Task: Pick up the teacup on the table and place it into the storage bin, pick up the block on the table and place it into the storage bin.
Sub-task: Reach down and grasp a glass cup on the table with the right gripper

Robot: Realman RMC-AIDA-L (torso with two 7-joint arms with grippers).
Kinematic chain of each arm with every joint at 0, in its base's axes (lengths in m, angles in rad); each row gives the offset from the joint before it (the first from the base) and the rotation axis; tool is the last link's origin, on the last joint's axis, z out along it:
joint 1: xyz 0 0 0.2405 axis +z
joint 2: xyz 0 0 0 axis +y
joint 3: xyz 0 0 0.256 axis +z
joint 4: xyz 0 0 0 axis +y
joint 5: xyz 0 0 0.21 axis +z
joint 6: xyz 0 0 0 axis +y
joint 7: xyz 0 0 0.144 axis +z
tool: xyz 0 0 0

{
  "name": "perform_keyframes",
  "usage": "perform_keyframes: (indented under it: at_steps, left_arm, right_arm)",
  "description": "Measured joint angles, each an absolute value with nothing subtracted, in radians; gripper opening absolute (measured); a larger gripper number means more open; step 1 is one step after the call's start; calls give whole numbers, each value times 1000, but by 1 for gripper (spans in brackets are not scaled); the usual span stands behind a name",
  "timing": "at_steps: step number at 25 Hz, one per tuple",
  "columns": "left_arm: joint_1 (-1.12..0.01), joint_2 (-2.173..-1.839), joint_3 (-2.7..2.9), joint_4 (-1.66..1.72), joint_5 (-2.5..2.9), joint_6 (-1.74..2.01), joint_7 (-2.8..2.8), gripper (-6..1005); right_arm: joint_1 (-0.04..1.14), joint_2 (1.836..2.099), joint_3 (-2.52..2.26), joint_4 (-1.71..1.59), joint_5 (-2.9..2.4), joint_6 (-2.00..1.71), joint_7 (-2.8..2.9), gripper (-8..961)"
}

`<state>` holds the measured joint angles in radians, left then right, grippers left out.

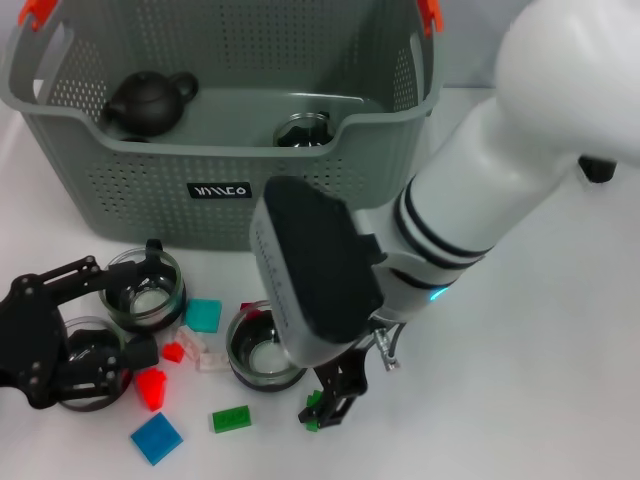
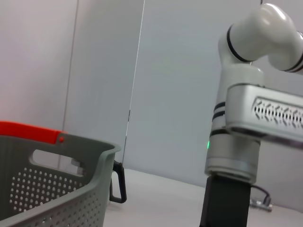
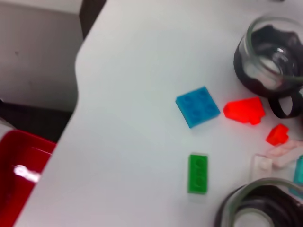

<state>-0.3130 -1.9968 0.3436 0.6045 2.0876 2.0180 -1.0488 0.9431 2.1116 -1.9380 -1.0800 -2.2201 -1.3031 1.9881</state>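
Note:
The grey storage bin (image 1: 150, 180) stands at the back and holds a black teapot (image 1: 150, 100) and a glass cup (image 1: 300, 130). Three glass teacups rest on the table: one (image 1: 145, 290) between the fingers of my open left gripper (image 1: 146, 300), one (image 1: 90, 375) under its lower finger, and one (image 1: 262, 348) in the middle. My right gripper (image 1: 328, 400) points down just right of the middle teacup, open around a small green block (image 1: 313, 408). Loose blocks lie about: blue (image 3: 198, 106), red (image 3: 245, 110), green (image 3: 198, 173) and teal (image 1: 204, 315).
A small red block (image 1: 173, 352) and clear blocks (image 1: 205, 355) lie between the teacups. The table's front edge (image 3: 78, 71) is close, with a red box (image 3: 19, 175) below it. The right arm's white forearm (image 1: 500, 180) crosses the bin's right corner.

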Motion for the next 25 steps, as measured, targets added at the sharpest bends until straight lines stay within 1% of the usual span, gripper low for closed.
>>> perform_keyframes:
  at_steps: [11,22,25]
  left_arm:
    - [-313,-2004,344,604,2086,2016,-1048,866]
    - [-313,-2003,344,604,2073,2013,-1048,866]
    - [-313,-2003,344,604,2073,2013,-1048,866]
  right_arm:
    - [934,2116,-2037,-1047,-2225,-1125,2018,857]
    - [934,2123,-2097,-1005,-2199,-1038,2014,840]
    - [934,2123,-2100,-1003,-2190,-1026,2018,769]
